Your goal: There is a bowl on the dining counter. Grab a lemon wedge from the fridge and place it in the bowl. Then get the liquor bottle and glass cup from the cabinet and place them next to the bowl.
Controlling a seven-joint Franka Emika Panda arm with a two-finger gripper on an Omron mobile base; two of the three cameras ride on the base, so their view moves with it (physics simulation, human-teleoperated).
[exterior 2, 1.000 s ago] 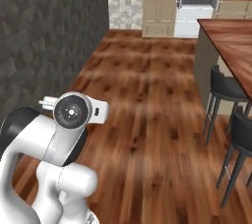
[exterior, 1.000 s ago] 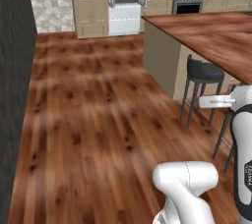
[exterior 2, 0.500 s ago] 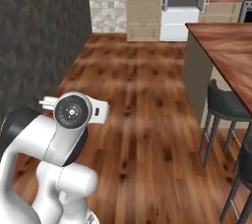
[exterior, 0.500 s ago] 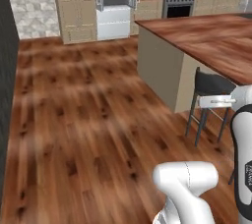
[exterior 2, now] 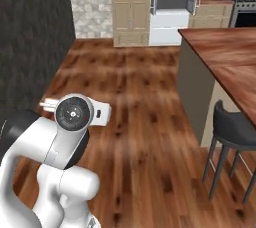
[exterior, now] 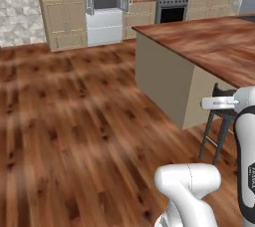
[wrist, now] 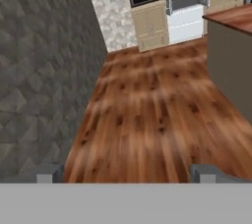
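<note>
Wooden floor (exterior: 74, 136) stretches wide ahead of me; the dark textured wall (wrist: 44, 70) fills the left of my hand view and the right base view, not the left base view; the wood-topped worktop (exterior: 209, 42) runs along my right, and both base views show its far end toward the stove (exterior: 172, 9); the fridge (exterior 2: 172, 7) stands at the far wall, doors swung open, any lemon wedge inside too small to tell; a dark stool (exterior 2: 235, 132) sits beside the worktop; my gripper (wrist: 125, 174) is spread wide, empty.
</note>
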